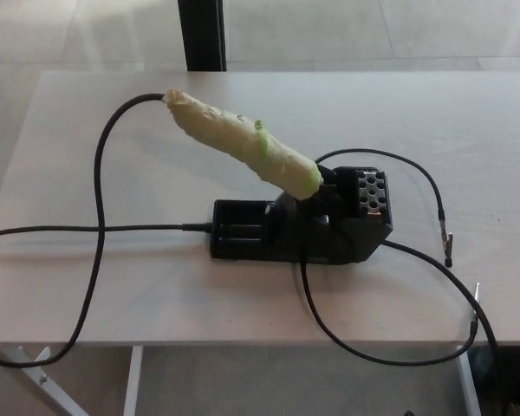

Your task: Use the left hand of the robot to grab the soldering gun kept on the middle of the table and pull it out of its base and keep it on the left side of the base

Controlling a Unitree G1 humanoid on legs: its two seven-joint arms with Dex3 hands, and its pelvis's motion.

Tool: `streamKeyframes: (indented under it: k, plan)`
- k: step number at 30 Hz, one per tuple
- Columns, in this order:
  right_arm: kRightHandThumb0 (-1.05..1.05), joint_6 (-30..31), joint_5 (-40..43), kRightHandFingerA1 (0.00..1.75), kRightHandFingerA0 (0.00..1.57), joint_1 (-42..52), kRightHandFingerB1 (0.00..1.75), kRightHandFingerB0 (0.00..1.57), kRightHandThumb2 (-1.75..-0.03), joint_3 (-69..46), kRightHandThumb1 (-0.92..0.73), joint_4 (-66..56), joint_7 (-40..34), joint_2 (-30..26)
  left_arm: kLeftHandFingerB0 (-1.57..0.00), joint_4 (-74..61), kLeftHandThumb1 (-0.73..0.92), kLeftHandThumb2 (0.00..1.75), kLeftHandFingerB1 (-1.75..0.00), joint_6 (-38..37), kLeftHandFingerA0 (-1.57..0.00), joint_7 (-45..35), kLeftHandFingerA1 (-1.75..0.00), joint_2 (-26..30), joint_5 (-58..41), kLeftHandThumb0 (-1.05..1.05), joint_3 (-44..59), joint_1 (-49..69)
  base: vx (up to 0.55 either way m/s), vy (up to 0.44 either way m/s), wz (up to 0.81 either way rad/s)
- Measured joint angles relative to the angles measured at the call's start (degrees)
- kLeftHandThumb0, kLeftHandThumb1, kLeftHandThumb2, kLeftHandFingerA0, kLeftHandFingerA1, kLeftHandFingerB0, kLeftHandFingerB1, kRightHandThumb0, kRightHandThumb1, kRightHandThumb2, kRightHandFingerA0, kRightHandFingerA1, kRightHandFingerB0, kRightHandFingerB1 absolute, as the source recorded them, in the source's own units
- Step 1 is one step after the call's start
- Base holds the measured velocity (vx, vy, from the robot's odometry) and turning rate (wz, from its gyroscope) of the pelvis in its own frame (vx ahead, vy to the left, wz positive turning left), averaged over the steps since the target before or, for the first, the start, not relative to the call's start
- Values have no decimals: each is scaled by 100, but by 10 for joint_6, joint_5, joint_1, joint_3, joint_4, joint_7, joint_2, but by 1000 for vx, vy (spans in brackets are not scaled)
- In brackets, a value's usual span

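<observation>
The soldering gun (241,146), wrapped in tape, sits mid-table (468,113), tip seated in the black base (303,230), handle slanting up toward the far left corner; no hand or fingers show

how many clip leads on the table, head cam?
2. One clip lies near the table's right edge, right of the base; the other overhangs the front-right edge. More may be hidden.

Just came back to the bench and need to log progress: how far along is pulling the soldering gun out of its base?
Nothing looks done yet. The soldering gun, wrapped in tape, sits tilted in its base mid-table. Nothing is in hand: neither robot hand is in view. Left to do: the left hand must grab the gun, pull it out and set it left of the base.
</observation>
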Motion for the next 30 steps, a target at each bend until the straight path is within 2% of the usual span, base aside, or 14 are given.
streamKeyframes:
  k: [5, 6, 7, 9, 11, 12, 13, 14, 15, 17, 26, 28, 29, 30]
  plan:
    - [-105, -5, 9, 73, 72, -1, 38, 36, -100, -2, -60, 16, 10, 0, -9, -14, 80, 66, -28, 8, -8, 0, -30, 7, -12, -43, 27, -22, 0, 0, 3]
    - [-105, -6, 10, 73, 72, -3, 38, 37, -100, -2, -60, 17, 11, 0, 0, -30, 71, 116, -50, 10, -1, 6, -52, 14, -15, -28, 40, -34, 0, 0, 0]
    - [-105, -7, 11, 73, 72, -5, 37, 36, -100, -2, -61, 18, 12, 0, -9, -53, 80, 66, -29, 14, -13, 15, -37, 23, -18, -45, 56, -49, 0, 0, 0]
    - [-105, -8, 11, 74, 72, -7, 38, 36, -100, -1, -60, 19, 13, 0, -13, -84, 77, 64, -31, 18, -17, 29, -41, 36, -20, -53, 77, -76, 0, 0, 0]
    - [-105, -9, 12, 74, 71, -7, 39, 37, -102, 0, -59, 20, 14, 0, -28, -128, 64, 61, -64, 25, -70, 49, -132, 53, -18, -66, 88, -120, 0, 0, 0]
    - [-105, -9, 12, 74, 71, -8, 39, 37, -102, 1, -59, 20, 15, 0, -14, -151, 65, 63, -75, 29, -75, 57, -142, 60, -17, -73, 90, -143, 0, 0, 0]
    - [-105, -9, 12, 73, 71, -8, 38, 37, -102, 1, -60, 20, 15, 0, -14, -171, 66, 60, -80, 33, -37, 64, -114, 64, -15, -70, 91, -162, 0, 0, 0]
    - [-105, -9, 12, 73, 71, -8, 38, 37, -101, 1, -59, 20, 15, 0, -18, -190, 46, 94, -62, 37, -70, 70, -110, 68, -13, -58, 91, -181, 0, 0, 0]
    - [-105, -9, 12, 73, 72, -9, 37, 36, -102, 1, -60, 20, 16, 0, -28, -212, 66, 59, -41, 39, -40, 75, -72, 70, -11, -47, 91, -201, 0, 0, -6]
    - [-105, -9, 12, 74, 71, -9, 39, 36, -104, 1, -59, 20, 16, 0, -27, -247, 73, 61, -37, 46, -22, 80, -43, 72, -7, -49, 85, -235, 0, 0, 0]
    - [-105, -10, 12, 74, 72, -9, 38, 37, -102, 3, -59, 21, 17, 0, -23, -397, 85, 66, -36, 73, -29, 85, -52, 73, 50, -69, -38, -440, 0, 0, 0]
    - [-105, -10, 12, 73, 73, -9, 38, 38, -103, 3, -58, 21, 17, 0, -16, -416, 70, 106, -48, 74, -26, 84, -63, 71, 64, -76, -75, -482, 0, 0, 0]
    - [-105, -10, 12, 73, 73, -9, 38, 36, -102, 3, -58, 21, 17, 0, -18, -421, 90, 68, -39, 74, -23, 83, -60, 68, 74, -75, -96, -503, 0, 0, 0]
    - [-105, -10, 12, 73, 73, -9, 38, 36, -102, 3, -58, 21, 17, 0, -20, -424, 90, 67, -41, 74, -22, 83, -60, 66, 77, -75, -105, -511, 0, 0, 0]
